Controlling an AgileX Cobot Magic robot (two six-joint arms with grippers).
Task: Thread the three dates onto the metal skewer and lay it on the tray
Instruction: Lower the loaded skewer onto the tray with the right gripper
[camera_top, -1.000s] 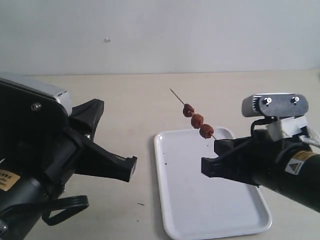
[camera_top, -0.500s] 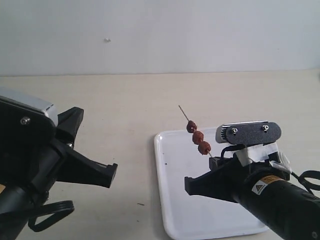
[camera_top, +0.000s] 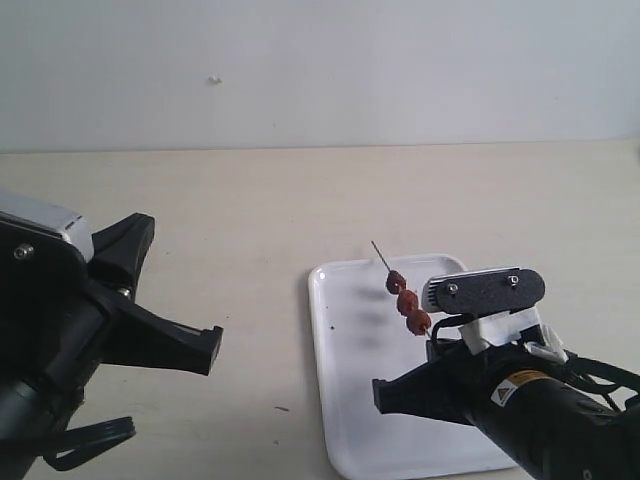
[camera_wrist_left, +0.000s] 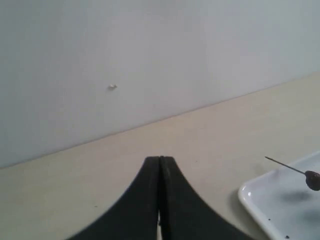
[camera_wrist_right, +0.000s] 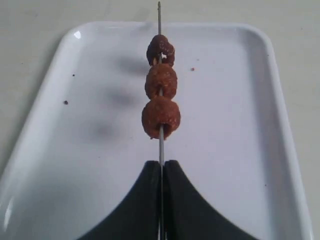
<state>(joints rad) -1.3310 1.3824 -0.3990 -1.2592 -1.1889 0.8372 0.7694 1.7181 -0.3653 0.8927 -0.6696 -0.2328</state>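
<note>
Three reddish-brown dates (camera_wrist_right: 160, 80) (camera_top: 408, 301) sit in a row on the thin metal skewer (camera_wrist_right: 161, 145) (camera_top: 381, 255). My right gripper (camera_wrist_right: 161, 162) (camera_top: 430, 340) is shut on the skewer's lower end and holds it tilted above the white tray (camera_wrist_right: 240, 125) (camera_top: 345, 400), with the point toward the tray's far rim. The dates cast soft shadows on the tray. My left gripper (camera_wrist_left: 160, 159) (camera_top: 205, 350) is shut with nothing between its fingers, over the bare table left of the tray. In the left wrist view the skewer tip (camera_wrist_left: 282, 165) and one date (camera_wrist_left: 313, 180) show over the tray corner (camera_wrist_left: 270, 200).
Beige tabletop (camera_top: 250, 220) runs back to a pale wall (camera_top: 320, 70) with a small mark. A few dark specks lie on the tray and one on the table to the left of it.
My right gripper has lowered with the loaded skewer, which now hangs lower over the tray. The left arm has pulled back to the left and down.
</note>
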